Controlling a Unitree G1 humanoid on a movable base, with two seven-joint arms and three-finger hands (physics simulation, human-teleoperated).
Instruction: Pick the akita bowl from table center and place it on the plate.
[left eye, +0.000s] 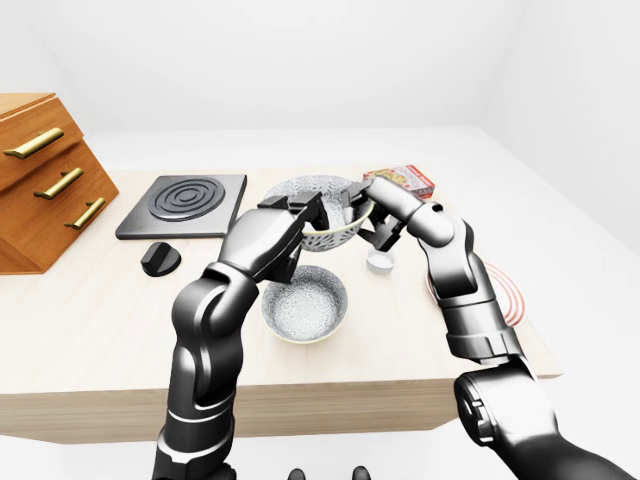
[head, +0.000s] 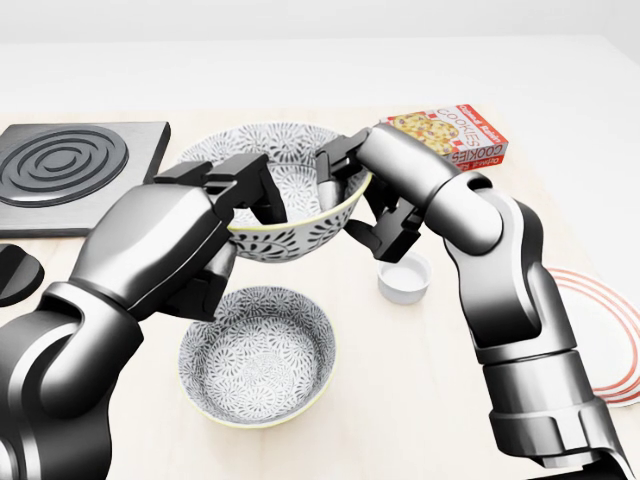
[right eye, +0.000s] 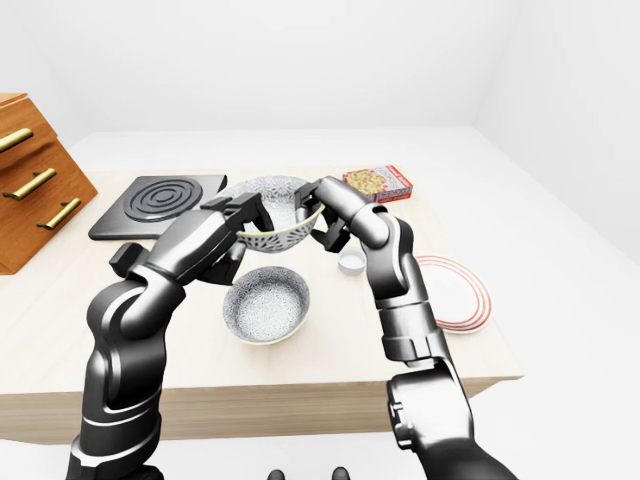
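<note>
The akita bowl (head: 296, 182), grey-patterned with a pale rim, is held up above the table between both hands. My left hand (head: 243, 212) is shut on its left rim. At the bowl's right rim my right hand (head: 352, 198) has closed, with one finger inside and the others under the wall. A second bowl (head: 258, 355) of the same pattern sits on the table just below. The red-ringed white plate (head: 606, 340) lies at the right edge of the head view, apart from both hands.
A small white cup (head: 404, 280) stands just right of the lifted bowl, under my right forearm. A cookie box (head: 452, 135) lies above it. A black burner plate (head: 70, 165) and a black knob (head: 14, 272) are at left; a wooden drawer cabinet (left eye: 40, 180) stands beyond.
</note>
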